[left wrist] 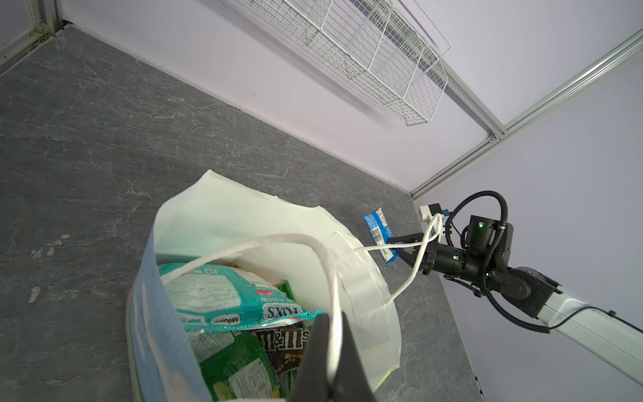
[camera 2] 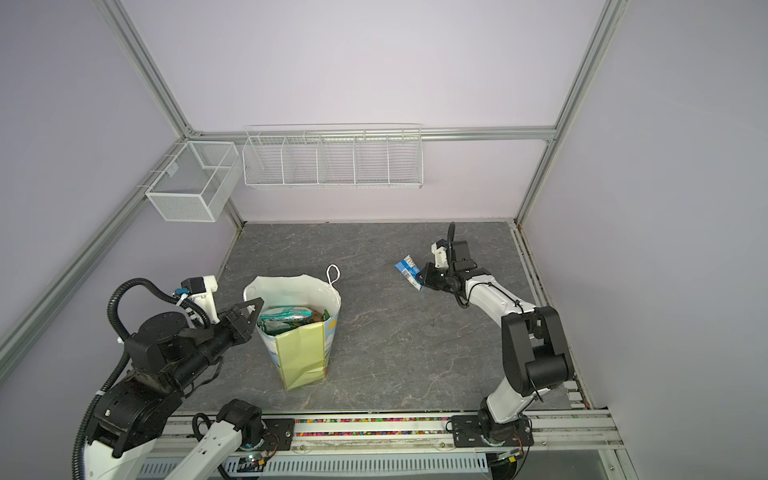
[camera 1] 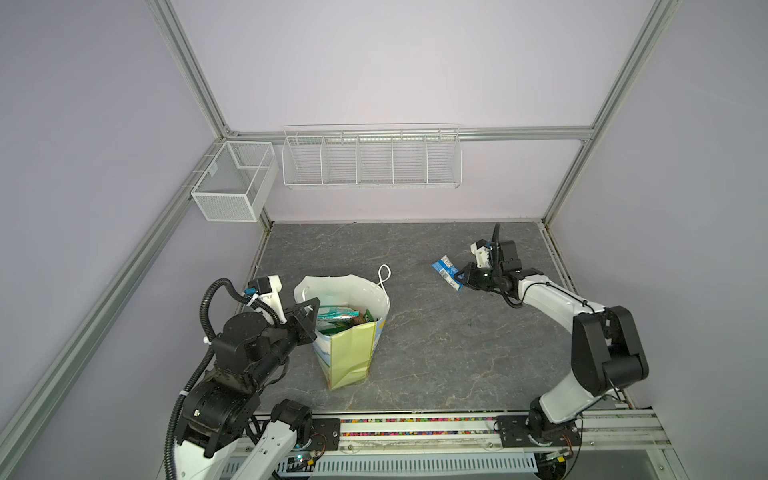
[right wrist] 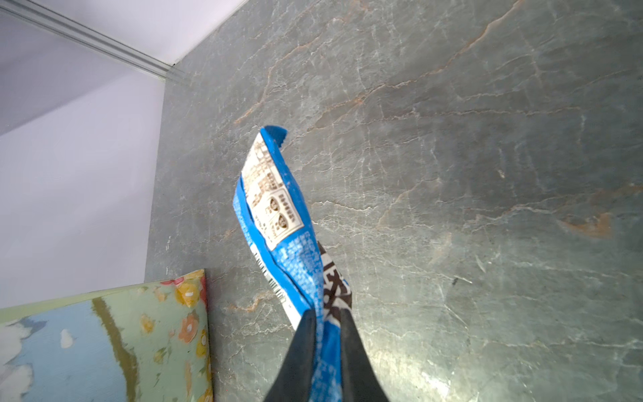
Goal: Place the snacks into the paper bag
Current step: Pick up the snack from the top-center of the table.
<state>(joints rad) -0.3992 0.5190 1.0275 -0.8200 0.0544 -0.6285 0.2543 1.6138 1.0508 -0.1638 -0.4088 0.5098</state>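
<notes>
right gripper point(right wrist: 327, 322) pinched on 1 blue packet point(right wrist: 275, 195); left gripper point(left wrist: 330, 327) clamped on the white cord handle point(left wrist: 264, 241) of the paper bag point(camera 1: 347, 353).

Matt paper bag point(camera 1: 349, 353), glossy crinkled blue packet point(right wrist: 278, 215), tabletop point(camera 1: 457, 353) — grey stone-look, matt, white wire rack point(camera 1: 370, 166), metal frame point(camera 1: 519, 134) rails.
</notes>
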